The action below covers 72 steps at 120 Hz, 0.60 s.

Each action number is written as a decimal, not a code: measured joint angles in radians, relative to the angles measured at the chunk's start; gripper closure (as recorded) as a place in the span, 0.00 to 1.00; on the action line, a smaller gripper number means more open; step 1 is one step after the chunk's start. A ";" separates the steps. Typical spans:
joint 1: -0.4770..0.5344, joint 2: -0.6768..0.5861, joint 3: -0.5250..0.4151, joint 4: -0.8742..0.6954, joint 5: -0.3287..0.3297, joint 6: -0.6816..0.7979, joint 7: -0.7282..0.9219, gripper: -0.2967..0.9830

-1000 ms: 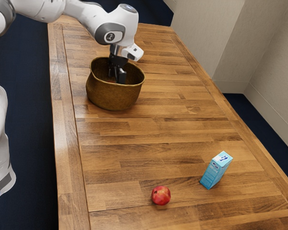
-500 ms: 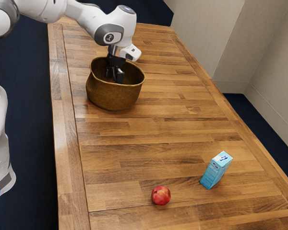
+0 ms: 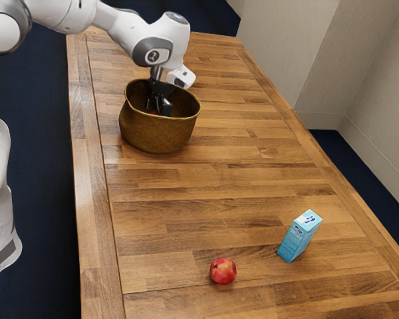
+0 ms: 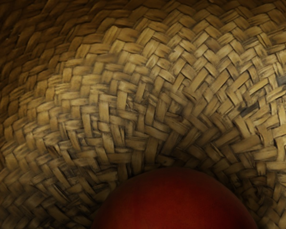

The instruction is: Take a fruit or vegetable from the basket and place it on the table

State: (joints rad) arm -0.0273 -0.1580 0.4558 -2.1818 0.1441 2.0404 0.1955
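While the carton (image 3: 297, 240) bears illegible lettering, I cannot tell how open the tool (image 3: 159, 110) is or what it holds.

Rough, matt woven straw basket (image 3: 158, 135); smooth-skinned red fruit (image 4: 175, 202).

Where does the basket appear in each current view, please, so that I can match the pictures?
Exterior view: the basket stands in the upper half, left of centre, with the tool reaching into it.
Wrist view: its woven inside lies behind and around a red round item at the lower edge.
Shared landmark: that item, apparently the dim red patch by the tool in the exterior view.
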 joint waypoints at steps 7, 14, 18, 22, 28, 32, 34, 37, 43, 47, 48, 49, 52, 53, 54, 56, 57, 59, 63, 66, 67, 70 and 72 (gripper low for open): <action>0.000 0.004 0.000 0.000 -0.005 0.000 0.000 0.30; 0.000 0.006 0.000 0.000 -0.009 0.001 0.000 0.39; 0.000 0.006 0.000 0.000 -0.010 0.002 0.000 0.43; 0.000 0.006 0.000 0.000 -0.010 0.003 -0.001 0.46; 0.001 0.006 0.000 0.000 -0.010 0.004 -0.002 0.49; 0.001 0.005 0.000 0.000 -0.009 0.004 -0.004 0.50; 0.000 0.003 0.000 0.000 -0.008 0.004 -0.004 0.51; 0.000 0.000 0.000 0.000 -0.008 0.004 -0.005 0.51; 0.000 -0.011 0.000 0.002 -0.010 0.004 -0.004 0.52; 0.000 -0.020 0.000 0.003 -0.012 0.003 -0.003 0.52; 0.000 -0.023 0.001 0.004 -0.013 0.003 -0.003 0.53; 0.001 -0.026 0.001 0.004 -0.013 0.003 -0.002 0.53; 0.001 -0.036 0.001 0.005 -0.014 0.002 -0.002 0.53; 0.001 -0.040 0.001 0.006 -0.015 0.002 -0.001 0.53; 0.001 -0.045 0.001 0.006 -0.015 0.001 -0.001 0.53; 0.001 -0.056 0.001 0.007 -0.015 0.000 -0.001 0.53; 0.001 -0.061 0.001 0.008 -0.016 -0.001 0.000 0.53; 0.001 -0.072 0.000 0.011 -0.016 -0.004 0.000 0.53; 0.001 -0.095 -0.001 0.017 -0.017 -0.011 0.001 0.54; 0.001 -0.114 -0.004 0.024 -0.017 -0.018 0.002 0.53; 0.001 -0.120 -0.005 0.026 -0.018 -0.020 0.002 0.53; 0.000 -0.138 -0.010 0.033 -0.018 -0.028 0.002 0.53; 0.000 -0.153 -0.016 0.040 -0.018 -0.035 0.003 0.53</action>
State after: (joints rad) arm -0.0268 -0.3111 0.4401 -2.1420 0.1259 2.0055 0.1982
